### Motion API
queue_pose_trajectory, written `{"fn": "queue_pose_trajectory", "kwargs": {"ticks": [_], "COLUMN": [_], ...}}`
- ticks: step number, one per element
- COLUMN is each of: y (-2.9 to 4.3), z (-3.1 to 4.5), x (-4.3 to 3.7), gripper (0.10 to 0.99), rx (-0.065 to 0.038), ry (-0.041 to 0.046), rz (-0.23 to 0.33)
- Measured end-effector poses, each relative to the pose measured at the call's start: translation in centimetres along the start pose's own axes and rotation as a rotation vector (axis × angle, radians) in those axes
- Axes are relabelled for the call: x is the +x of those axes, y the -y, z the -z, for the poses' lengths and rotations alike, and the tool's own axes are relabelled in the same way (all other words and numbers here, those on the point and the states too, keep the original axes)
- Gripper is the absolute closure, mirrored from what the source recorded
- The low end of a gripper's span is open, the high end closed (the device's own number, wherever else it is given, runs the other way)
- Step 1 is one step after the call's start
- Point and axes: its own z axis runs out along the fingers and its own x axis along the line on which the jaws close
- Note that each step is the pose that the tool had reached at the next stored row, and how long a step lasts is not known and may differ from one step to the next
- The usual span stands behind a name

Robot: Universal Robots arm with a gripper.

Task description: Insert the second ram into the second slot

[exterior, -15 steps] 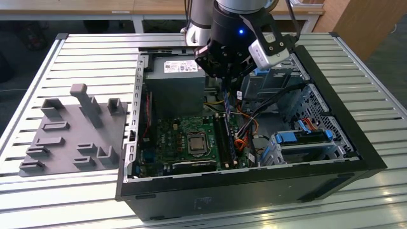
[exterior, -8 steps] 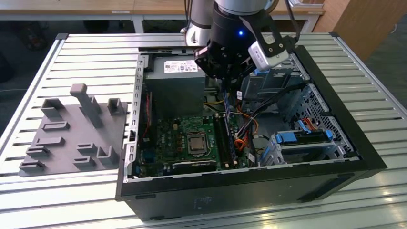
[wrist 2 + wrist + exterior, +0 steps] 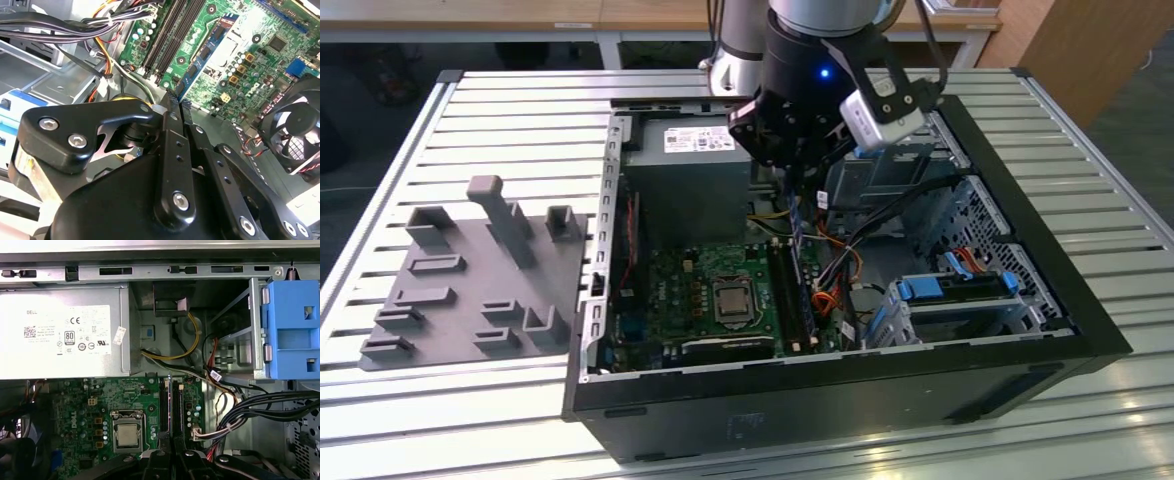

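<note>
Black two-finger gripper [image 3: 178, 104] closed tight, pinching thin blue ram stick [image 3: 205, 55] (jaws nearly meeting). Long black memory slots [image 3: 162, 35] just beside; stick juts beyond fingertips, over green motherboard [image 3: 250, 75].

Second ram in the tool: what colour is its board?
Blue; the second ram shows best in the second wrist view.

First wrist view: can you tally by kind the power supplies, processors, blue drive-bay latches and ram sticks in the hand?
power supply: 1
processor: 1
blue drive-bay latch: 1
second ram, seen edge-on, gripped in the hand: 1
Total: 4
</note>
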Motion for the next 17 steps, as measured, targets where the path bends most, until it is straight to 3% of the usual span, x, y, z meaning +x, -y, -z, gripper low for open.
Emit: {"fn": "queue_pose_trajectory", "kwargs": {"ticks": [17], "y": [0.03], "z": [-0.85], "x": [0.01], "gripper": [0.949], "rx": [0.000], "ry": [-0.0001], "rz": [0.000]}}
